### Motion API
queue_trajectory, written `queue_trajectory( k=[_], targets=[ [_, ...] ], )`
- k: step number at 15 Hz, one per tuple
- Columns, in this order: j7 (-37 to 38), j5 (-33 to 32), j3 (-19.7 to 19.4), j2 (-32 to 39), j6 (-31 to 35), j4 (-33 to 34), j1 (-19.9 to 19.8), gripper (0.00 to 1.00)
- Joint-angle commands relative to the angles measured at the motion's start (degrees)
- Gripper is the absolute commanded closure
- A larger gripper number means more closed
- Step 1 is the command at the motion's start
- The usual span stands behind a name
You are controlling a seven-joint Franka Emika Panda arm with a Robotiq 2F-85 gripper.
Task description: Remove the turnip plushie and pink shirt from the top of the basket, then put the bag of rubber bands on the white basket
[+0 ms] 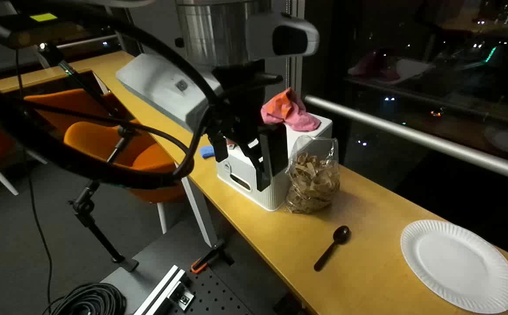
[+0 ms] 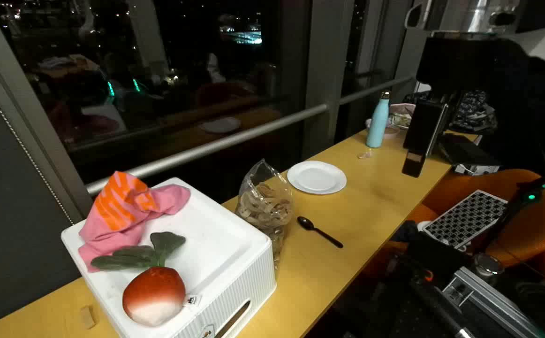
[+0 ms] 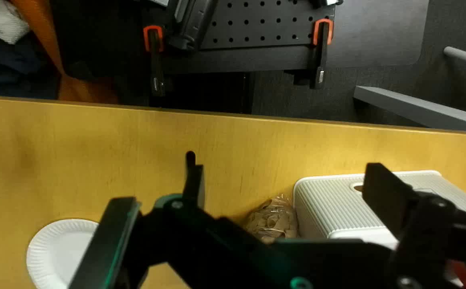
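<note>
The turnip plushie (image 2: 154, 295), red and white with green leaves, lies on top of the white basket (image 2: 249, 281). Behind it on the same top sits the crumpled pink shirt (image 2: 127, 211) with orange patches. In an exterior view the pink shirt (image 1: 291, 113) shows on the basket (image 1: 258, 192), while the gripper mostly covers the plushie. A clear bag of rubber bands (image 1: 313, 183) stands upright on the table against the basket's side. My gripper (image 3: 282, 164) is open and raised in the air, touching none of these; its wide-spread fingers frame the bag (image 3: 273, 220) and basket corner below.
A dark spoon (image 1: 332, 247) and a white paper plate (image 1: 455, 262) lie on the table past the bag. A light blue bottle (image 2: 378, 122) stands farther along. A metal rail (image 1: 411, 131) runs along the window. Orange chairs (image 1: 118, 140) are by the table's front.
</note>
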Motion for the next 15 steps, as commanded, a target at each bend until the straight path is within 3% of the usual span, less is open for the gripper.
queue_trajectory(
  k=[1,9,12,15],
  targets=[
    [0.1,-0.1,-0.1,0.0,-0.1,0.1,0.2,0.00],
    [0.1,-0.1,-0.1,0.0,-0.1,0.1,0.2,0.00],
    [2.5,-2.5,1.0,-5.7,-3.8,2.7,-0.8,0.00],
    [5.2,-1.7,4.8,-1.6,-0.4,7.3,1.1,0.00]
  ],
)
